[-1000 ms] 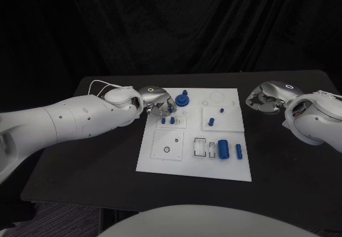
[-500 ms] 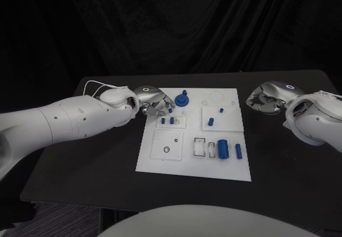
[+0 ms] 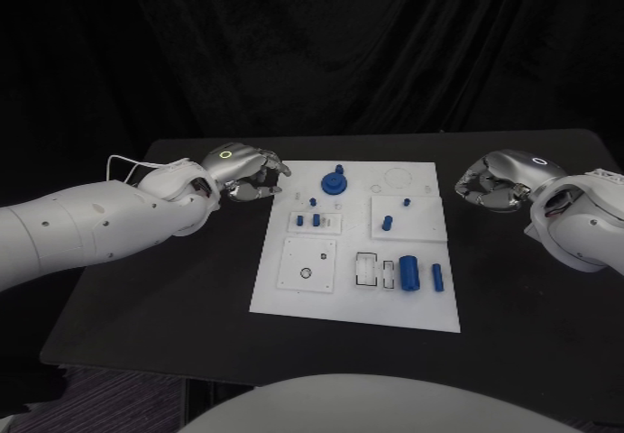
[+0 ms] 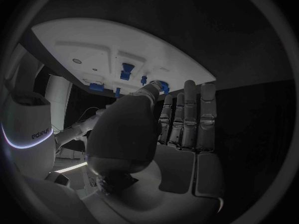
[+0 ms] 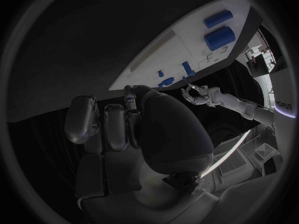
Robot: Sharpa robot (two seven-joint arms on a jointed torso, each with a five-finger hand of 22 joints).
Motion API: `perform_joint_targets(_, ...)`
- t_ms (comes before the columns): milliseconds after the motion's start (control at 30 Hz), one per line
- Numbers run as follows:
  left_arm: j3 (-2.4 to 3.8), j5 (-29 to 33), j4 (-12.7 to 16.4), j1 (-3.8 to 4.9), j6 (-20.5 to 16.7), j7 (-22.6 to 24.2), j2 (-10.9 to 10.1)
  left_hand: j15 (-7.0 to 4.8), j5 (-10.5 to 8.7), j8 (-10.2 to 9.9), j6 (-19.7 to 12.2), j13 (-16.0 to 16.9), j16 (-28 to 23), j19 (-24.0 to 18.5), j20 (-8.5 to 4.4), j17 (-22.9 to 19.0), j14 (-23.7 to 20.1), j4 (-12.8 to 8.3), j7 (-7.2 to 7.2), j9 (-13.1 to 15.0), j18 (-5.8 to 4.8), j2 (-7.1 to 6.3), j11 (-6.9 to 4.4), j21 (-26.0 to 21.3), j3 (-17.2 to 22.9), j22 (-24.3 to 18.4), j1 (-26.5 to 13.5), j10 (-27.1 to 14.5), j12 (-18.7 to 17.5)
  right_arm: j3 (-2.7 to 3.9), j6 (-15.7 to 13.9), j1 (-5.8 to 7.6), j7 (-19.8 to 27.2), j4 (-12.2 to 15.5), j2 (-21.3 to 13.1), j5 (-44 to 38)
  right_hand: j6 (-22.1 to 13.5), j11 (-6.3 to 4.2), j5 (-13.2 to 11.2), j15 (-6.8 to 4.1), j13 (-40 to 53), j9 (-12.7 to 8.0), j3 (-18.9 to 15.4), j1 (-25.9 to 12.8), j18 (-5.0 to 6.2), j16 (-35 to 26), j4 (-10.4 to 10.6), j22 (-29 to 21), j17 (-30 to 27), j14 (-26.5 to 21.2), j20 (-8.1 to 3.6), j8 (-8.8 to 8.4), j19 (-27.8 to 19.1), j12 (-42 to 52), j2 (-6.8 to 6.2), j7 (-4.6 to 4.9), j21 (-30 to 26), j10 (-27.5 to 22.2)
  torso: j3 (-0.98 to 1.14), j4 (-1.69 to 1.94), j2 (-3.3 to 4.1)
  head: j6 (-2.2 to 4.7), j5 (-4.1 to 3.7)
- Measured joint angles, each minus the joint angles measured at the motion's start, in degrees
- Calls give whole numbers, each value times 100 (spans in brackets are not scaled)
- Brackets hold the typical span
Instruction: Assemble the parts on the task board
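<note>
The white task board (image 3: 293,293) lies in the middle of the black table. On it a round blue part with a knob (image 3: 335,183) stands near the far left corner, with small blue pegs (image 3: 307,219) just in front of it. Two more pegs (image 3: 389,219) stand further right. A thick blue cylinder (image 3: 408,271) and a thinner one (image 3: 435,277) lie near the front right. My left hand (image 3: 242,169) hovers just off the board's far left corner, fingers loosely bent, holding nothing; its fingers (image 4: 190,117) lie side by side. My right hand (image 3: 498,180) is curled in, right of the board, with nothing in it (image 5: 149,129).
Empty slots and recessed plates (image 3: 309,263) mark the board's front left. Bare black table (image 3: 156,289) surrounds the board on all sides. A thin white cable (image 3: 130,162) loops off my left wrist.
My left hand has drawn back to the left, from over the pegs to off the board's edge. The pegs stand where they were. The right hand has barely moved.
</note>
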Motion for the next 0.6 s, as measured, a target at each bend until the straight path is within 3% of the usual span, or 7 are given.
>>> perform_joint_targets(100, 0, 405, 212, -1, -217, 261, -247, 188, 153, 0, 82, -206, -727, -538, 79, -273, -482, 80, 105, -55, -3, 146, 146, -686, -173, -301, -437, -212, 18, -2, -37, 138, 4, 63, -6, 1, 0, -11, -4, 0, 3, 8, 31, 1, 5, -208, 15, 0, 0, 0, -5, 13, -66, -245, -1, 0, -257, -178, -2, 1, -3, 0, 39)
perform_joint_targets(133, 0, 606, 278, -1, -252, 384, -319, 231, 399, 0, 136, -341, -1162, -822, 86, -454, -779, 93, 201, -71, -9, 227, 136, -1011, -324, -467, -702, -335, -30, -1, -52, 198, 9, 69, 8, 1, 16, -14, -61, 0, -48, 20, 53, 24, 103, -451, -7, 0, -113, 0, -8, 13, -151, -499, -73, 9, -541, -349, -3, 0, -3, 0, 48)
perform_joint_targets(233, -2, 1442, 440, -2, -262, 824, -493, 102, 819, 0, 143, -711, -2125, -1458, -30, -837, -1283, 98, 460, -154, -15, 398, -22, -1736, -684, -916, -872, -512, -254, 13, -83, 360, 36, 77, 88, 1, 41, -24, -193, 0, -662, 21, 95, 144, 125, -521, -67, -1, -156, 0, -35, 35, 42, -1276, -207, 0, -157, -811, -4, -2, -5, 0, 73)
perform_joint_targets(333, -1, 2500, 553, -9, -80, 1254, -586, 130, 842, 0, 141, -1090, -2889, -1707, 6, -1079, -1502, 80, 675, -256, -12, 734, 120, -2246, -1001, -1349, -940, -554, -435, 12, -74, 474, 86, 76, 196, 1, 41, -21, -336, 0, -1459, 21, 136, 206, -8, -471, -108, 0, -134, 0, -55, 35, 211, -2247, -327, 0, 402, -1354, -5, -3, -7, 0, 89)
perform_joint_targets(400, 2, 3202, 587, -35, 158, 1500, -617, 258, 751, 0, -28, -1413, -3534, -2156, 27, -1590, -2452, 100, 847, -368, -141, 835, 237, -2478, -1195, -1677, -892, -893, -741, 12, -51, 516, 129, 71, 265, -1, 41, -8, -428, 0, -2470, 26, 179, 271, -8, -628, -151, -1, -290, 0, -59, 35, 215, -3435, -392, 0, 384, -2052, -6, -4, -7, 0, 92)
perform_joint_targets(533, 0, 4775, 605, -167, 895, 1934, -630, 309, 518, -51, -873, -2029, -4046, -2655, 91, -2303, -3682, 109, 808, -694, -140, 1008, 197, -2572, -1742, -2368, -1009, -1808, -1475, 10, 16, 566, 253, 58, 412, -41, 26, 5, -523, -10, -3148, 21, 304, 408, -7, -906, -225, -1, -557, -4, -55, 6, 211, -4290, -529, 32, 89, -2306, -12, 5, -10, 0, 52)
perform_joint_targets(600, -4, 5327, 603, -232, 1200, 2042, -606, 209, 436, -56, -1181, -2211, -4114, -3204, 65, -2535, -4126, 107, 700, -838, -141, 1147, 119, -2622, -2037, -3231, -1018, -2026, -1647, 9, 46, 566, 306, 33, 472, -64, -300, 33, -623, -29, -3305, -50, 473, 628, -8, -1041, -387, -1, -661, -2, -26, -197, 57, -4583, -603, 7, -195, -2637, -14, 18, -16, 0, 13)
